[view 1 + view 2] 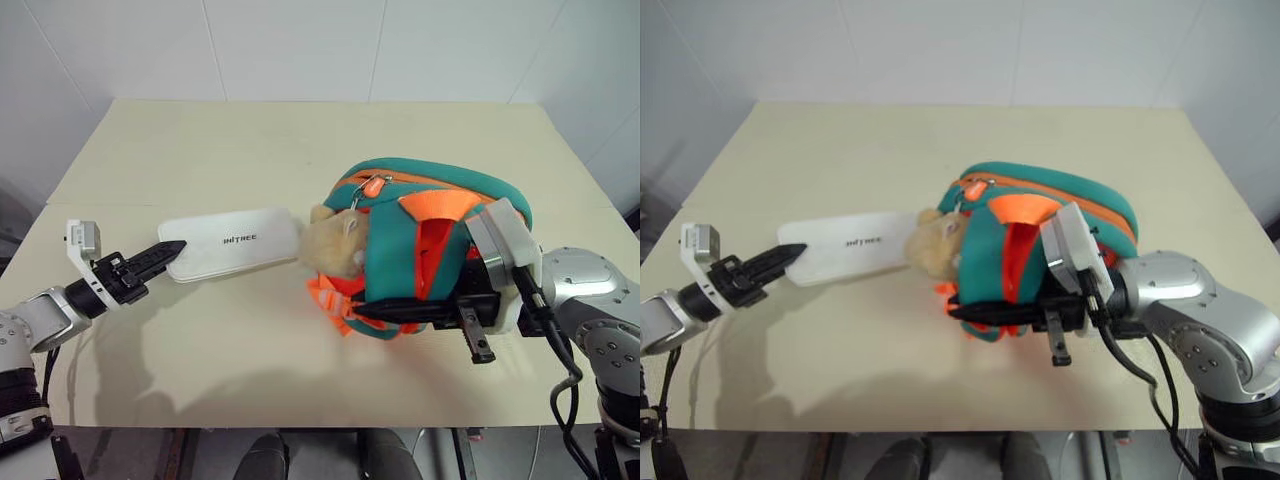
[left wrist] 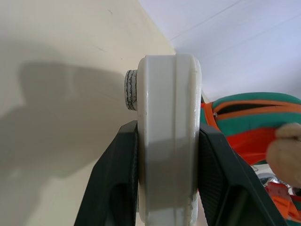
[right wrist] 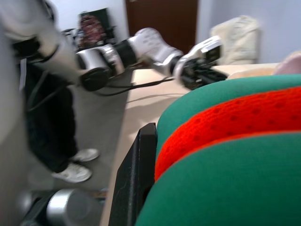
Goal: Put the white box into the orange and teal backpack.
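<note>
White box (image 1: 232, 241) clamped edge-on at its near end between both black fingers (image 2: 115, 188) of left gripper (image 1: 165, 252); far end clear of plush toy (image 1: 335, 245) off to the side. Backpack (image 1: 430, 235) pinched along its teal-and-orange padded part by closed right gripper (image 1: 420, 313), resting on beige table (image 1: 250, 150) beyond the fingertips.

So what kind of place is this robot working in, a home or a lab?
Probably an indoor lab or test room. A plain beige table stands against bare white panelled walls. A person stands by, with a dark wooden door behind.
</note>
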`<state>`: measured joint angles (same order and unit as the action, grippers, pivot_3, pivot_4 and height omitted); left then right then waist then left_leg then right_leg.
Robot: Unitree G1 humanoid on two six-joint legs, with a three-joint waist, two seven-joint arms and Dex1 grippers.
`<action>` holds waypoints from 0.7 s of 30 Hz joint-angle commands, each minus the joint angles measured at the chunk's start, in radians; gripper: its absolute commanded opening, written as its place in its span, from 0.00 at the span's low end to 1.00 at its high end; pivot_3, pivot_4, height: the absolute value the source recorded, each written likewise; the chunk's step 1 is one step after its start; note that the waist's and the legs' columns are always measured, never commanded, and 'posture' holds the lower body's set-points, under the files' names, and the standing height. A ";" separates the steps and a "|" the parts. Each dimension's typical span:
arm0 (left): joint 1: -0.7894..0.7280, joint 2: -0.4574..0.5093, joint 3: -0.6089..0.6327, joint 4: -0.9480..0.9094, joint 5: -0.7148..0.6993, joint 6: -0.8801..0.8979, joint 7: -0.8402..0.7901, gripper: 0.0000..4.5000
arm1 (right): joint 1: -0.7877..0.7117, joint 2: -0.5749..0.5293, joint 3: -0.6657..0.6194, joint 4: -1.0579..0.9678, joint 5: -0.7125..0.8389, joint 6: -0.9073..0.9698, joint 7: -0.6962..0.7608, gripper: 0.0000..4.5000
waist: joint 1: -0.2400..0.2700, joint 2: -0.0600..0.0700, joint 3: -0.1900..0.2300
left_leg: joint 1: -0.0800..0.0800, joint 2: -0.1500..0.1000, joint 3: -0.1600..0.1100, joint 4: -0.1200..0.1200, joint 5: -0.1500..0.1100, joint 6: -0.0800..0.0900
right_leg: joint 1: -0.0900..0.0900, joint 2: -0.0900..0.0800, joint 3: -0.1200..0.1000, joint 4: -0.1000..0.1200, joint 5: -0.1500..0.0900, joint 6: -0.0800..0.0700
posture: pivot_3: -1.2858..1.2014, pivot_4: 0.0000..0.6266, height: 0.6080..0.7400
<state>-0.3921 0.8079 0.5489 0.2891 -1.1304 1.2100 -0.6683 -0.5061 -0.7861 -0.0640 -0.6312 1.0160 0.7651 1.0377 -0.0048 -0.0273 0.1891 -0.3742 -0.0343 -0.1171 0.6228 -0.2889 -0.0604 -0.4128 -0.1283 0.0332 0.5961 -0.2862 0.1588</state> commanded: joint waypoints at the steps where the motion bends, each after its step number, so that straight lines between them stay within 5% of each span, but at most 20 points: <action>1: -0.017 0.045 0.035 -0.047 -0.011 0.003 -0.042 0.29 | -0.024 -0.022 -0.004 -0.044 0.033 -0.025 0.061 0.11 | 0.000 0.000 0.000 | 0.000 0.000 0.000 0.000 0.000 0.000 | 0.000 0.000 0.000 0.000 0.000 0.000 | 0.52 0.24 1.00; 21: -0.012 0.193 0.154 -0.319 -0.060 -0.019 -0.115 0.29 | 0.121 -0.066 0.048 0.072 -0.151 -0.209 0.346 0.11 | -0.001 0.000 0.000 | 0.000 0.001 0.001 0.000 0.000 0.000 | 0.000 0.000 0.000 0.000 0.000 0.000 | 0.52 0.24 1.00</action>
<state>-0.4071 0.9696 0.6403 0.0158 -1.1863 1.2366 -0.7451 -0.3779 -0.8555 -0.0138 -0.5534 0.8648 0.5782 1.3684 -0.0054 -0.0276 0.1893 -0.3742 -0.0334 -0.1156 0.6231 -0.2892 -0.0603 -0.4131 -0.1283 0.0331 0.5963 -0.2861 0.1589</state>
